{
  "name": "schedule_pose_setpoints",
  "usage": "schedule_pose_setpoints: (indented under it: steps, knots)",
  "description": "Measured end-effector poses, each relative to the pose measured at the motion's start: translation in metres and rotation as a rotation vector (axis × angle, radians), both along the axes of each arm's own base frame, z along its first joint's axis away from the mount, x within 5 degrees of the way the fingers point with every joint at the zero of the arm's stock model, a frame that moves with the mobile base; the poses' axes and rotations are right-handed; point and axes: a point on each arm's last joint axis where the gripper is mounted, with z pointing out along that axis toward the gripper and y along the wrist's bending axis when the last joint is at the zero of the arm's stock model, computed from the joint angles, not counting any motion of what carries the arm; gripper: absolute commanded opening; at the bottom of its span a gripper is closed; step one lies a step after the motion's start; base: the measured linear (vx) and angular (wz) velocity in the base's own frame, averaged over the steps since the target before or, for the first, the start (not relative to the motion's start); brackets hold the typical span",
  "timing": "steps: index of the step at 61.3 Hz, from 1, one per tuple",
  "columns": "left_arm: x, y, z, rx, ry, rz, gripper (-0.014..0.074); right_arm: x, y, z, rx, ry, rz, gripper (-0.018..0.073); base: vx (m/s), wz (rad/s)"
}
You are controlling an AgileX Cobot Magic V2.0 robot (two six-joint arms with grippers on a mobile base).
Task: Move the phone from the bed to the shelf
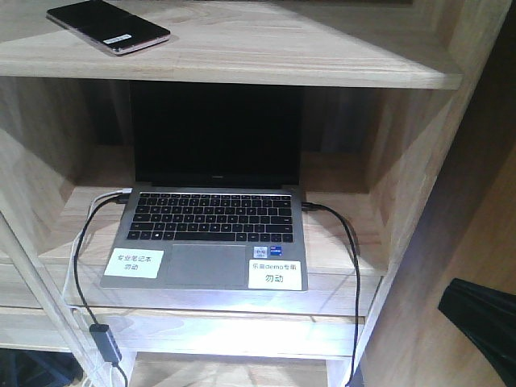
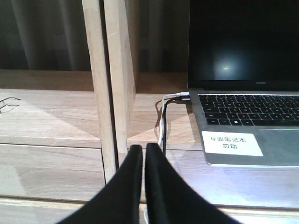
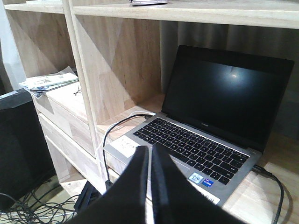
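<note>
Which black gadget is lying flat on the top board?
The phone. It lies flat on the upper board of the shelf, with a small white sticker on it. The laptop stands open on the board below, its dark screen upright.

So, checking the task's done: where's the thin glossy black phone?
In the front view, the thin black phone lies flat, upper left, on the pale wooden shelf above the open grey laptop.

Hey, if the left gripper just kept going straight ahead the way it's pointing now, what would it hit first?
Most likely the upright post of the shelf: the left gripper, fingers together, points just right of it. It could also catch the white cable beside the laptop. Depth is hard to judge from the wrist view.
</note>
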Motion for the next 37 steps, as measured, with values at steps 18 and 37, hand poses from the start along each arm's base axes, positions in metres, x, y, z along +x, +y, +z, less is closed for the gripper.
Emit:
schedule_pose_setpoints:
  steps: [18,37]
  knots:
    - [0.0,0.0,0.0,0.0,0.0,0.0,0.0001,0.0,0.0,0.0,-0.001,0.0,0.0,-0.0001,0.0,0.0]
    - [0.0,0.0,0.0,0.0,0.0,0.0,0.0001,0.0036,-0.0051,-0.0037,-0.016,0.041,-0.071,-0.0001,0.0,0.0]
